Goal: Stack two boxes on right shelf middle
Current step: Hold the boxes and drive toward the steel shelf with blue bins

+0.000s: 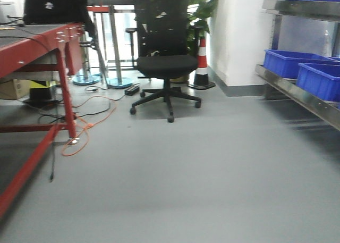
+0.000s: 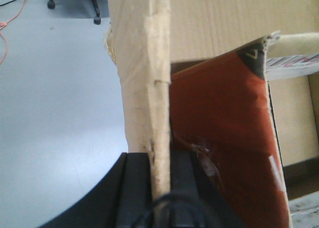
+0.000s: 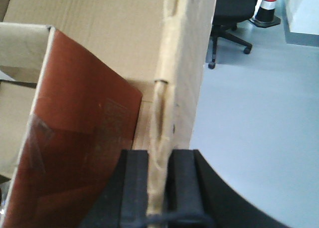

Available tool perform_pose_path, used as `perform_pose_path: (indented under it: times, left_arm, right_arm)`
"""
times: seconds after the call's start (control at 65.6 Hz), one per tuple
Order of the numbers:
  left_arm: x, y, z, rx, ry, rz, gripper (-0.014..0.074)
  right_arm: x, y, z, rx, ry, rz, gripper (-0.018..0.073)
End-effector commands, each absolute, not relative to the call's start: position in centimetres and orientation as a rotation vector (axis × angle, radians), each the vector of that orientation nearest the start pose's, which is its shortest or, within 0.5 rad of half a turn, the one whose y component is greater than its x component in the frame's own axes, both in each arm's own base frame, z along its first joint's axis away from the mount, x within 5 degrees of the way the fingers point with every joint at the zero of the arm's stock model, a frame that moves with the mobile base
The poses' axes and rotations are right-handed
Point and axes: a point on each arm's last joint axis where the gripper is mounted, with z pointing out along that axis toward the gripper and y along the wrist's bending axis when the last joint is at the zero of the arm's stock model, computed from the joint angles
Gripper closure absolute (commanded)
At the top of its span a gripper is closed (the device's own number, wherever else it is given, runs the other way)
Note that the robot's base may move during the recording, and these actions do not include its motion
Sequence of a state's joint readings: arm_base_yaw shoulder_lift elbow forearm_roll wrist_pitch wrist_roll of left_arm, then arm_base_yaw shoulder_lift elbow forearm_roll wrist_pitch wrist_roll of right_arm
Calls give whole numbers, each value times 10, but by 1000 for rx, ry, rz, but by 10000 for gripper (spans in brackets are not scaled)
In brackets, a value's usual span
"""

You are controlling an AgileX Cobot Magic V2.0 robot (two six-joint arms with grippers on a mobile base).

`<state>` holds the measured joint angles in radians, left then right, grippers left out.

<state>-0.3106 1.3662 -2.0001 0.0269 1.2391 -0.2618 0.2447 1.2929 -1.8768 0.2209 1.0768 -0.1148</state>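
Front view, left to right. Red-framed surface [image 1: 32, 46] fills the left edge. An orange cable [image 1: 79, 131] loops on the grey floor [image 1: 175, 190] beside its leg. A black chair [image 1: 166, 62] stands centre, well back, with a striped cone [image 1: 202, 62] just to its right against the white wall. The shelf [image 1: 300, 94] runs along the right edge, its steel front rail blurred. Two blue bins [image 1: 289, 62] sit on that level, and more blue shows on the level above.

Left wrist view. I see the left gripper [image 2: 160, 180] with its jaws clenched on the upright wall of a box [image 2: 224, 23], one black finger [image 2: 133, 188] on each face. The wall's top edge is ragged. A red-brown panel [image 2: 214, 138] leans inside the box, right of the wall. Bare floor lies to the left, outside it.

Right wrist view. The right gripper [image 3: 160, 188] is likewise clamped on an upright tan wall, creased along its edge. The red-brown panel leans inside, to the left here. Floor, chair base and cone lie to the right, outside the box.

I cannot tell whether both arms grip the same box, nor whether it is off the floor.
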Motion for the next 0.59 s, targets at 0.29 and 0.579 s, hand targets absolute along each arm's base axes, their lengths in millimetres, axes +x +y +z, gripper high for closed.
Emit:
perform_pose_path:
  times: [0.29, 0.579]
  left_arm:
    - [219, -60, 553, 22, 2034, -237, 708]
    - [219, -60, 553, 22, 2034, -237, 708]
  right_arm:
    - [208, 63, 556, -356, 1855, 272, 712]
    - [208, 63, 556, -356, 1855, 272, 712]
